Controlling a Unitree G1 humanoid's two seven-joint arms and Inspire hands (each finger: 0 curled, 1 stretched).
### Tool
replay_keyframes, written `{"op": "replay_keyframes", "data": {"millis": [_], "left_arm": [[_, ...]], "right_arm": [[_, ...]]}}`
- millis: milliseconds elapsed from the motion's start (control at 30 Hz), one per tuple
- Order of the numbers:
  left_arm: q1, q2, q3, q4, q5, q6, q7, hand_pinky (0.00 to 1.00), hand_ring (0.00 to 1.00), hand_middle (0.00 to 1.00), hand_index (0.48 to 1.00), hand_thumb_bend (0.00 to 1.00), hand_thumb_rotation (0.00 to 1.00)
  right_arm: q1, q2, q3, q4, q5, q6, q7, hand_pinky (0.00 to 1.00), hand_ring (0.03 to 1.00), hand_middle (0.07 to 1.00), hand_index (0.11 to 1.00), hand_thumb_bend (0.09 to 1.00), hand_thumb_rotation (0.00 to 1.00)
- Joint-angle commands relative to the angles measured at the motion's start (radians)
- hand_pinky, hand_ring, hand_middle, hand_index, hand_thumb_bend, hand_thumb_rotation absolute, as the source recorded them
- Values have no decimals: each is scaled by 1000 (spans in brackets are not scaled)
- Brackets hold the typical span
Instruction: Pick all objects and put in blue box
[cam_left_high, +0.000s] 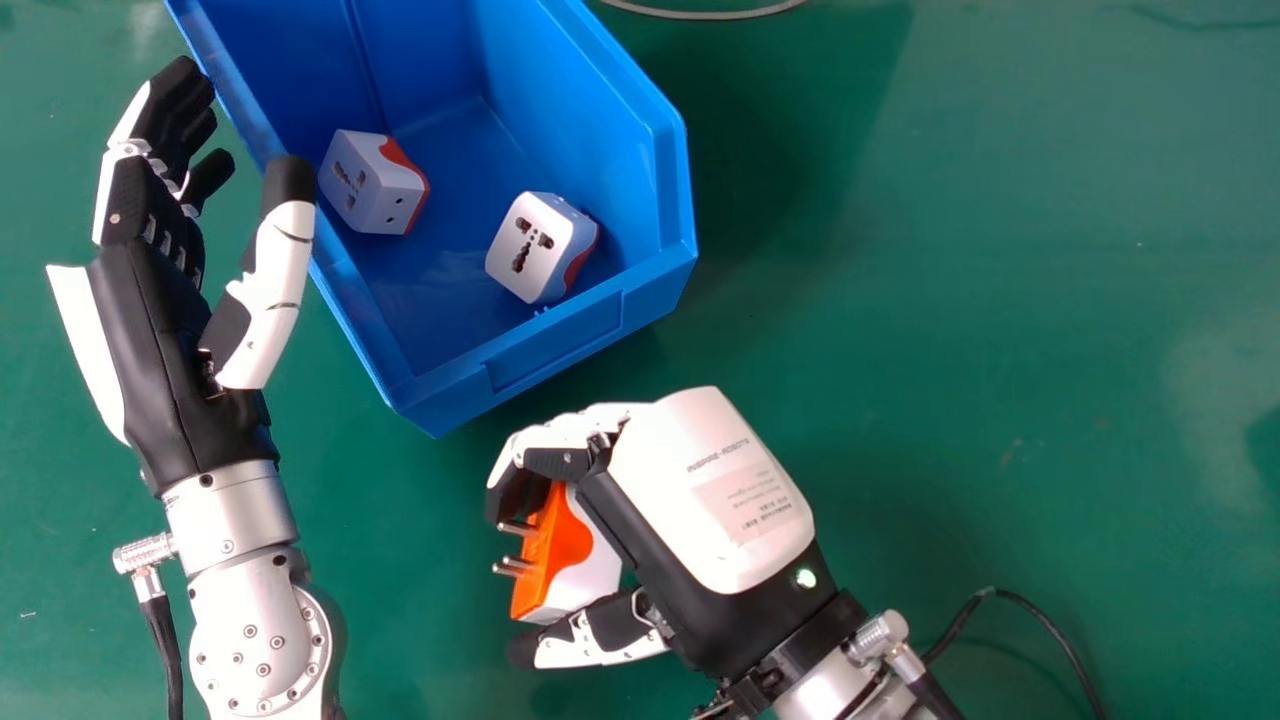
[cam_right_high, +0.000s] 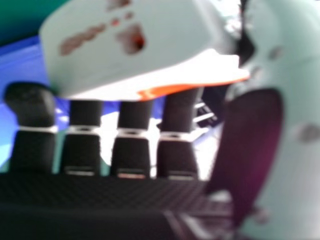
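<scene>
Green table (cam_left_high: 950, 350), smooth, slight gloss, reached all edges of head view. Soft shadow, upper middle. Pale light patches, upper left and right side; darker patch at right edge. Thin curved grey strip (cam_left_high: 705, 14), top edge, identity unclear. Few small specks, right side. Right hand view: blurred green, upper left.

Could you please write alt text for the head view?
A robot's right hand grips an orange-and-white plug adapter beside a blue box holding two more adapters. Its open left hand is at the box's left side.
</scene>
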Motion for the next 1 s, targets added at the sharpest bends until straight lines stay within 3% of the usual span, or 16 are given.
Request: {"op": "replay_keyframes", "data": {"millis": [0,500,633,800,967], "left_arm": [[-14,2,-2,-3,6,-24,3,813,853,841,799,625,447],[-10,-1,-2,-7,9,-21,9,813,853,840,797,613,439],[-8,-2,-3,-10,17,-18,18,811,851,839,797,616,439],[-3,-6,-6,-17,15,-11,20,810,850,838,796,617,438],[4,-8,-5,-24,21,-4,24,810,849,839,799,620,439]], "right_arm": [[-8,7,-11,-10,5,-20,-40,299,395,480,490,517,0],[-10,14,-36,8,62,-105,-109,356,414,485,492,515,0],[-20,30,-72,6,93,-131,-145,360,425,494,491,512,0],[-60,39,-132,-26,100,-130,-151,347,437,502,497,504,0],[-111,40,-182,-49,91,-124,-153,342,441,507,500,502,0]]}}
